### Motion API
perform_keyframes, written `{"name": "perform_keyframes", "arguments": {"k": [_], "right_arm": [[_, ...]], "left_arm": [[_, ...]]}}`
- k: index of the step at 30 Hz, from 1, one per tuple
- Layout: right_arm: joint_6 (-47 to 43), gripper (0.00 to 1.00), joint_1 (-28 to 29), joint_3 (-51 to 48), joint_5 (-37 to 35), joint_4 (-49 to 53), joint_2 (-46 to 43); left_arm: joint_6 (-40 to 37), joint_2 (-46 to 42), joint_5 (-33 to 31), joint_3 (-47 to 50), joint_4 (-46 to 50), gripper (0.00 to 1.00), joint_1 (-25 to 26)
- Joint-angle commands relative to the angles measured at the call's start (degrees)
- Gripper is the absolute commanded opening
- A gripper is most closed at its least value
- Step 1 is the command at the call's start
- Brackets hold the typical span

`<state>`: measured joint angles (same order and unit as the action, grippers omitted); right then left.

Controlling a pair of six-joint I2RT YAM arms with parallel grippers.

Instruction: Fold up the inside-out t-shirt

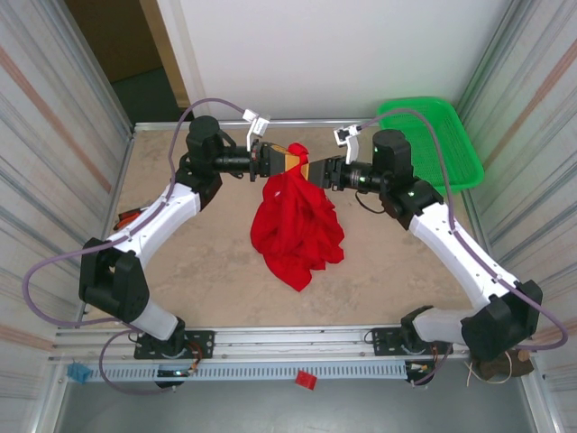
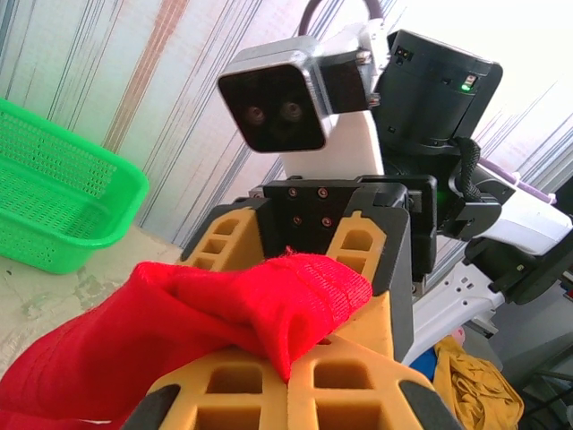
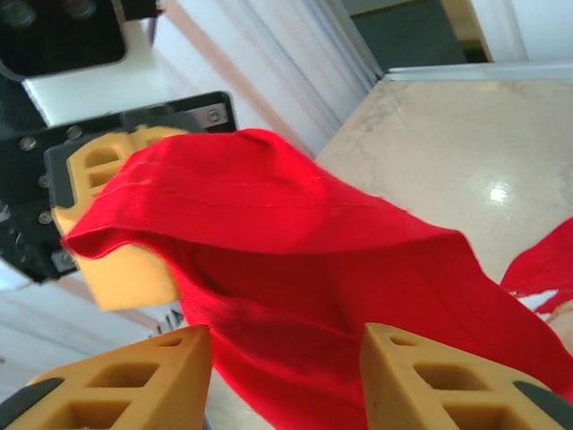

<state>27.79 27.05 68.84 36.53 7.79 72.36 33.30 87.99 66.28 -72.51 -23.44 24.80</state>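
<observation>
The inside-out t-shirt point(image 1: 296, 225) is bright red and hangs bunched from the back middle down onto the table point(image 1: 198, 262). My left gripper point(image 1: 302, 162) is shut on its top edge; in the left wrist view the cloth point(image 2: 179, 313) is pinched where the orange fingertips point(image 2: 291, 376) meet. My right gripper point(image 1: 317, 170) faces it nose to nose. In the right wrist view its jaws point(image 3: 286, 358) stand apart with a fold of the t-shirt point(image 3: 295, 260) lying in the gap, touching neither pad clearly. A bit of white lettering point(image 3: 537, 300) shows lower right.
A green mesh basket point(image 1: 442, 135) stands at the back right corner, also in the left wrist view point(image 2: 54, 215). Corrugated walls close in the left and right sides. A small red object point(image 1: 306, 379) and a blue one point(image 1: 79, 372) sit on the front rail.
</observation>
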Motion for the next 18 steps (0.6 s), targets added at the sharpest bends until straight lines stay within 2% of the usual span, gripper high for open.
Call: {"name": "perform_keyframes", "arguments": {"k": [1, 3, 4, 14, 18], "right_arm": [[-1.4, 0.27, 0.38, 1.42, 3.34, -1.02, 0.24], [-1.36, 0.03, 0.37, 1.24, 3.88, -0.85, 0.0], [-1.49, 0.0, 0.37, 1.15, 3.96, -0.77, -0.38], [-0.67, 0.0, -2.06, 5.1, 3.05, -0.02, -8.37], [-2.83, 0.0, -2.53, 5.2, 2.52, 2.36, -8.25]], "left_arm": [[0.35, -0.57, 1.09, -1.32, -0.48, 0.0, 0.08], [0.42, -0.53, 0.88, -1.4, -0.49, 0.0, 0.08], [0.38, -0.53, 0.57, -1.41, -0.46, 0.0, 0.07], [-0.76, -0.01, -1.24, -1.67, 0.7, 0.0, -0.28], [-0.53, -0.18, -0.8, -1.92, 0.54, 0.0, -0.28]]}}
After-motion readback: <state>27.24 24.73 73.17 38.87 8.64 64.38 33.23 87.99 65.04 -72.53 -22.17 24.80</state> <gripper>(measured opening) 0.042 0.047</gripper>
